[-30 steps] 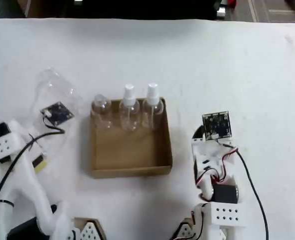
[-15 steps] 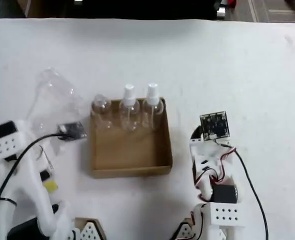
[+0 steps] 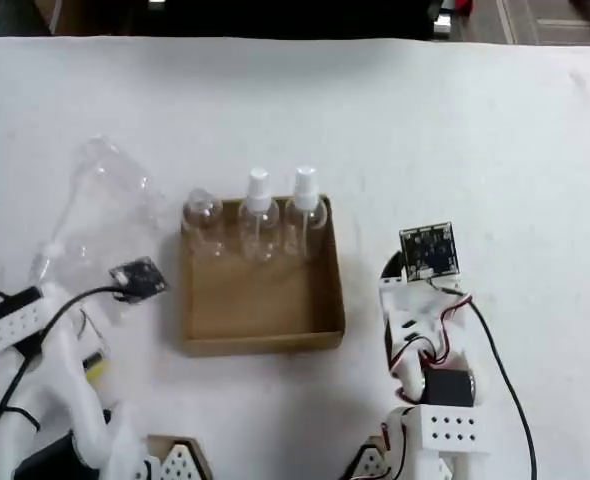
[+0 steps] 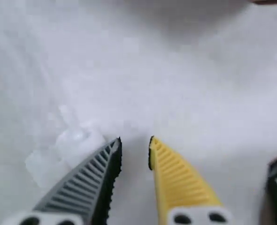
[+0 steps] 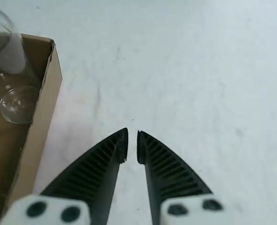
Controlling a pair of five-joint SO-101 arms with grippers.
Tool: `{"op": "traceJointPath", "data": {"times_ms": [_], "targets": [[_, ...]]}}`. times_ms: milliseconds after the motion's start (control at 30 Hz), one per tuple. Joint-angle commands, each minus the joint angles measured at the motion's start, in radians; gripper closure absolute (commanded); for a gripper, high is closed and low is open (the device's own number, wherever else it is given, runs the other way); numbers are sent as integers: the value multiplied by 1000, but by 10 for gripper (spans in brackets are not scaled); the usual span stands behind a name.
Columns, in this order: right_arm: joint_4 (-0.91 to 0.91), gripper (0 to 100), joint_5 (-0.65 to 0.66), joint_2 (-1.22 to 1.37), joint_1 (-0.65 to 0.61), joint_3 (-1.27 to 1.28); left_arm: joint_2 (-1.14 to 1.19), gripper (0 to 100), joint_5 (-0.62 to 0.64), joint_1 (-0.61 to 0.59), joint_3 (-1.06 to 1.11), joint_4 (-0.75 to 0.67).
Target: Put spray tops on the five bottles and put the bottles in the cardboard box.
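Centre frame, the cardboard box (image 3: 260, 343) holds three along its upper edge: a bare bottle (image 3: 202, 222) left of two capped bottles (image 3: 260, 232). Two more, I judge, remain outside, perhaps in the clear bag (image 3: 100, 195) at upper left. My left gripper (image 4: 134, 145) is slightly parted and empty; my right gripper (image 5: 132, 140) is closed and empty.

cardboard box (image 3: 265, 343): brown | bottles (image 3: 260, 236): clear | spray tops (image 3: 259, 184): white | table (image 3: 425, 120): white | left gripper (image 4: 134, 142): grey and yellow, ribbed | right gripper (image 5: 132, 135): black, ribbed

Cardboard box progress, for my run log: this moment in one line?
cardboard box: two sprayer-topped bottles, one untopped bottle | left gripper: open, by plastic bag | right gripper: shut, beside box
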Motion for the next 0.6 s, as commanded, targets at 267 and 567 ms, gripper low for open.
{"op": "traceJointPath", "data": {"times_ms": [267,567], "targets": [[-22,983,12,-10,-7,-3,-22,898,0,-31,-35,-184],[-22,983,12,-8,-7,-3,-317,900,186,-16,-339,334]]}}
